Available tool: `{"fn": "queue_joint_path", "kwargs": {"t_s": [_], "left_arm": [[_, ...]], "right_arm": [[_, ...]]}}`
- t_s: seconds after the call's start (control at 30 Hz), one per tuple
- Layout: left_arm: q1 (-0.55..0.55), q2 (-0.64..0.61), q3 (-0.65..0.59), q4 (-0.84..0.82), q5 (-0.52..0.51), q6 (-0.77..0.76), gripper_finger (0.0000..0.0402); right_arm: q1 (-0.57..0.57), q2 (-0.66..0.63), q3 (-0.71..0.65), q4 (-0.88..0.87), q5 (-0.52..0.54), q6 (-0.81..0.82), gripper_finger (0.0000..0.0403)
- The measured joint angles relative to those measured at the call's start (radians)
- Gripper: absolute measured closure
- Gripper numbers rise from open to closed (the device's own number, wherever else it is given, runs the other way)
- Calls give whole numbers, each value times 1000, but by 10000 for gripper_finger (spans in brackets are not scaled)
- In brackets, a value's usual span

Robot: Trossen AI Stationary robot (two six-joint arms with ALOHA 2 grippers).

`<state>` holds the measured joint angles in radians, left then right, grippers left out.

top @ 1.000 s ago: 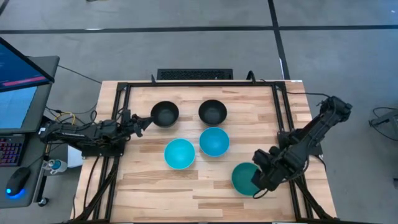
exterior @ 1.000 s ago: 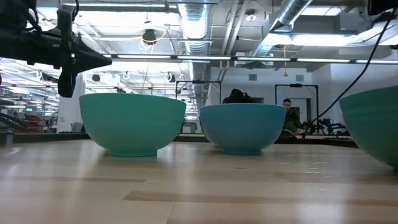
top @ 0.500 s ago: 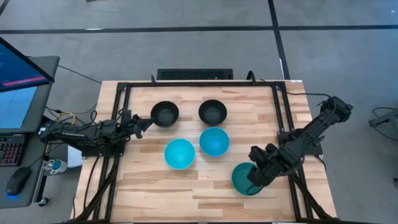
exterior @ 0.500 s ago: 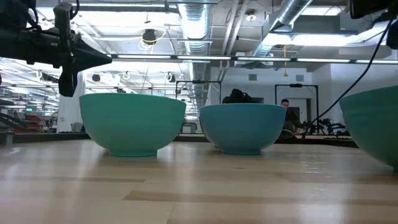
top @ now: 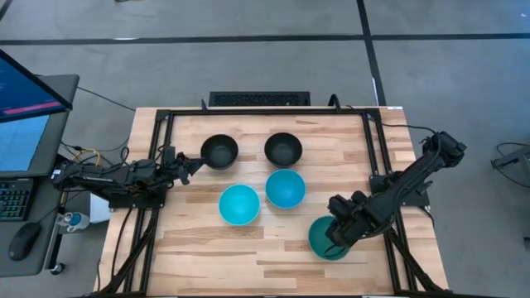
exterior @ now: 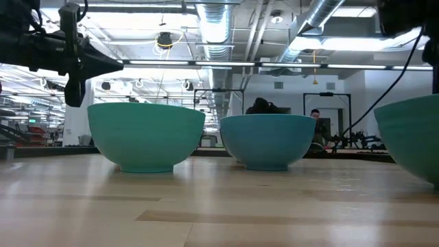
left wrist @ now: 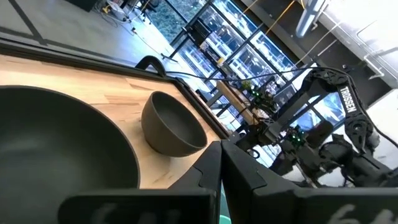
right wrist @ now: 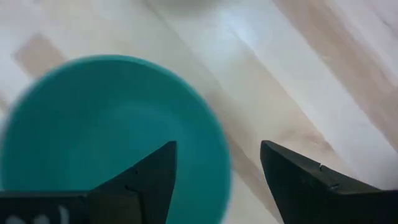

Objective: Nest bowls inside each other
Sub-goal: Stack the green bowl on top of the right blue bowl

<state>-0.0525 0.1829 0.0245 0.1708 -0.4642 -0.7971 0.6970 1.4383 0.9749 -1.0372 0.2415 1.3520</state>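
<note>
Five bowls stand upright on their bases on the wooden table. Two are black (top: pixel 219 151) (top: pixel 283 149), two are cyan (top: pixel 239 204) (top: pixel 285 189), and one is teal (top: pixel 321 241) near the right front. My right gripper (top: pixel 334 237) hangs open over the teal bowl's right side. In the right wrist view, one finger (right wrist: pixel 146 177) is above the teal bowl's (right wrist: pixel 106 137) inside and the other (right wrist: pixel 305 177) is outside its rim (right wrist: pixel 225 155), both apart from it. My left gripper (top: pixel 193 164) waits shut beside the left black bowl (left wrist: pixel 56 149).
A black metal frame (top: pixel 265 112) runs along the table's far edge and down both sides. A monitor and keyboard (top: pixel 25 108) stand off the table's left. Bare wood lies in front of the cyan bowls (exterior: pixel 146 136) (exterior: pixel 267 140). People sit in the room far behind.
My right gripper has moved a little toward the table's left, from beside the teal bowl's right rim to over that rim. The teal bowl has stayed where it was.
</note>
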Motion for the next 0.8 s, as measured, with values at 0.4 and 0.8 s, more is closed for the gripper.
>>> {"fn": "queue_joint_path", "kwargs": {"t_s": [0.4,0.8], "left_arm": [[0,0,0,0,15,-15,401],[0,0,0,3,15,-98,401]], "right_arm": [[-16,4,-37,30,-7,70,148],[-3,4,-140,96,-79,161,148]]}}
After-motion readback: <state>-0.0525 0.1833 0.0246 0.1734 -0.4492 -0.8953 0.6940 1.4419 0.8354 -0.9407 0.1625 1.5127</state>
